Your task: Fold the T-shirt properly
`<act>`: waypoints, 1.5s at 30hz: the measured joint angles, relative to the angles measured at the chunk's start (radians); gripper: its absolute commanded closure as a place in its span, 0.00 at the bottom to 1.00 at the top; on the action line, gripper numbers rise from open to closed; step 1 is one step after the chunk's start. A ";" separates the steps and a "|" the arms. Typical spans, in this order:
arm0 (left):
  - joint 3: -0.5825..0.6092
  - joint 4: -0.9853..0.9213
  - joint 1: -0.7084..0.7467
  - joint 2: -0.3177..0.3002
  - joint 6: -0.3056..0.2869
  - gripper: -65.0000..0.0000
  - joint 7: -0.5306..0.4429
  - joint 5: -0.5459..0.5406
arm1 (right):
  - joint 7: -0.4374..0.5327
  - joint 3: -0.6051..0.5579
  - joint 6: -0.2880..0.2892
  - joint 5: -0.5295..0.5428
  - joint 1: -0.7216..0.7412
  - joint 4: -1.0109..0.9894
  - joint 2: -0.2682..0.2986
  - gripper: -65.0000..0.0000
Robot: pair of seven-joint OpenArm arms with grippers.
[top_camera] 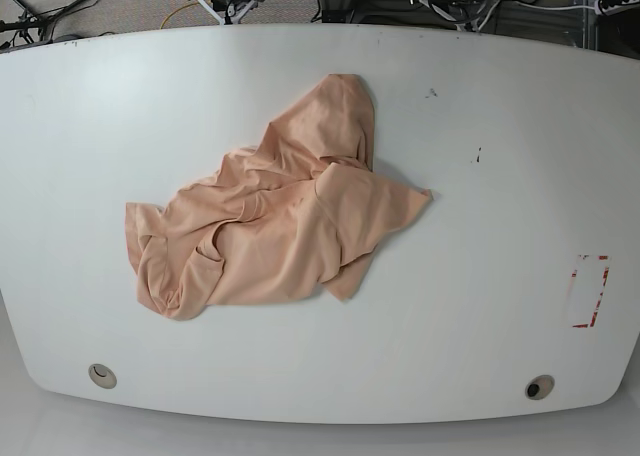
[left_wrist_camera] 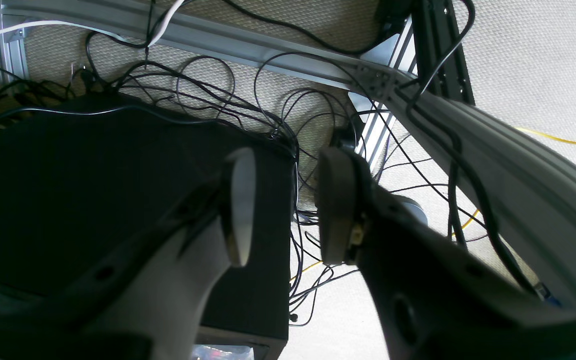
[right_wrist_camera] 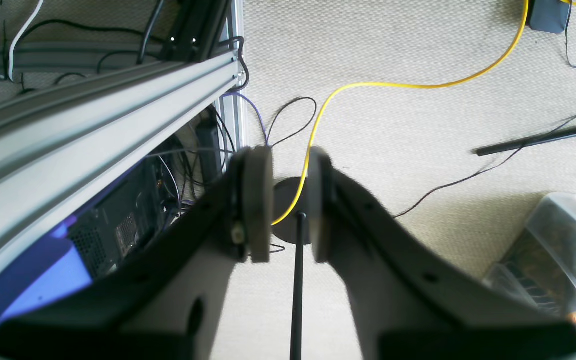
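The peach-pink T-shirt (top_camera: 280,216) lies crumpled in a loose heap on the white table (top_camera: 500,176), left of centre, with one part stretching toward the far edge. Both grippers show at the top edge of the base view. In the left wrist view my left gripper (left_wrist_camera: 288,200) is open, nothing between its fingers, and it looks down at the floor beside the table frame. My right gripper (right_wrist_camera: 289,200) stands with its pads a narrow gap apart, holding nothing, over the carpet. Neither wrist view shows the shirt.
A red-outlined rectangle (top_camera: 589,291) is marked near the table's right edge; two round holes (top_camera: 101,375) (top_camera: 540,387) sit near the front. Below lie a black box (left_wrist_camera: 93,200), tangled cables (left_wrist_camera: 208,95), aluminium frame rails (right_wrist_camera: 93,115), a yellow cable (right_wrist_camera: 418,85) and a clear plastic bin (right_wrist_camera: 553,250).
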 measured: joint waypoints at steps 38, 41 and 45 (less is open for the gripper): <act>0.004 -0.003 0.006 -0.001 0.003 0.69 -0.009 0.008 | 0.004 -0.001 -0.008 0.000 0.000 0.000 -0.030 0.82; 0.004 0.002 0.007 0.000 0.003 0.69 -0.010 0.008 | 0.005 -0.001 -0.007 0.000 -0.003 0.005 -0.034 0.82; 0.005 0.007 0.023 -0.002 0.001 0.69 -0.080 0.008 | 0.046 -0.001 -0.004 0.000 -0.019 0.009 -0.035 0.82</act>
